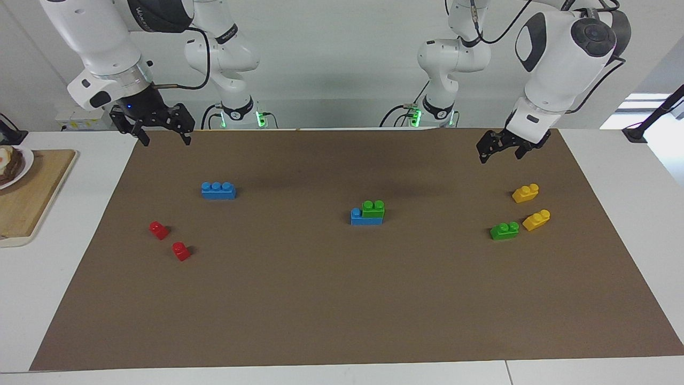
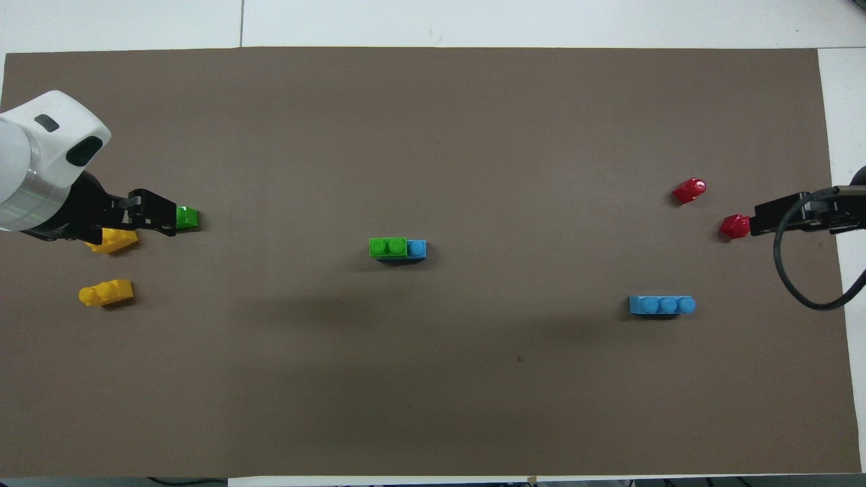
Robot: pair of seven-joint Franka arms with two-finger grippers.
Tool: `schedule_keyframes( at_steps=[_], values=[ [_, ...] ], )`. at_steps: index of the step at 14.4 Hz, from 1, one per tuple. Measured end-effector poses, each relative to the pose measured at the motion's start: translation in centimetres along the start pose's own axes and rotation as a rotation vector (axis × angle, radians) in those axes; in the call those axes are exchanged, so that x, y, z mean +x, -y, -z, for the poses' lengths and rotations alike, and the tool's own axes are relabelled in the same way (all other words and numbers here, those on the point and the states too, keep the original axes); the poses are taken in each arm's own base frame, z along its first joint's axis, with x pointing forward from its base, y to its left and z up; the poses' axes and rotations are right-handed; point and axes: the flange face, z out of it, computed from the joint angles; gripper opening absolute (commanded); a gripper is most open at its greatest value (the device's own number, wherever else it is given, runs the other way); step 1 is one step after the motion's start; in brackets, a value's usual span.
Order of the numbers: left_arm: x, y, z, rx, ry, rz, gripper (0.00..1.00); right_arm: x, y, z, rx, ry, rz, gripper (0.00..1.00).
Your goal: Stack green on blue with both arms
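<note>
A: Progress, reading the facing view from its left?
B: Right gripper (image 1: 163, 138) upper left, fingers released, empty. Mid-frame, green brick (image 1: 373, 208) sits stacked on blue brick (image 1: 363, 217). Left gripper (image 1: 499, 152) upper right, released too. Stack looks done.

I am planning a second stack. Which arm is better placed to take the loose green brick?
The left arm, probably. Its open, empty gripper hangs over the mat near the loose green brick. The right gripper, also open, is at the other end, near the red bricks.
</note>
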Motion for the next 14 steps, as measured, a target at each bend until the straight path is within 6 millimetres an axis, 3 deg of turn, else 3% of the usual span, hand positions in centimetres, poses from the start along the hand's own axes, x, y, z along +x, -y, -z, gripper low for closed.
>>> schedule_keyframes(
  at_steps=[4,9,14],
  values=[
    [0.0,0.1,0.6,-0.002,-0.008,-0.001,1.00,0.0,-0.5,0.0,0.001,0.001,-0.010,0.99],
    [-0.2,0.2,3.3,-0.007,-0.045,-0.052,1.00,0.0,-0.7,0.0,-0.001,0.001,-0.013,0.99],
    [-0.2,0.2,3.3,-0.007,-0.044,-0.061,1.00,0.0,-0.6,0.0,-0.012,0.001,-0.009,0.99]
  ],
)
